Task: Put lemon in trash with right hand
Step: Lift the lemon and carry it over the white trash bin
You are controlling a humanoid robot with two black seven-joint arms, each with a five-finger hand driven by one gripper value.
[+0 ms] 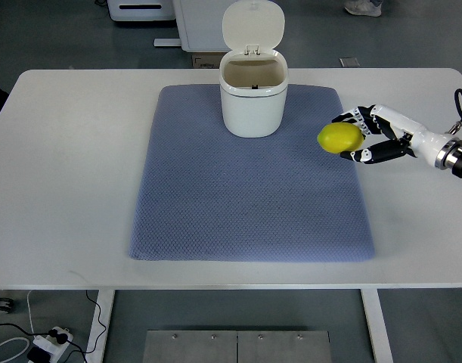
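Gripping the lemon [341, 138], the right hand [370, 136] has its fingers curled round it over the mat's [246, 204] right edge, roughly 4 o'clock from the white trash bin [252, 106], whose lid stands flipped open.

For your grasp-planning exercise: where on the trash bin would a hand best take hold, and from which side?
Grip the trash bin around its smooth rounded body, coming from its right side. The raised lid blocks the back, and the right hand, holding the lemon, is already on that side.

White table [64, 151]; blue-grey mat [246, 204] flat at centre; white bin [252, 102] on mat's far edge.
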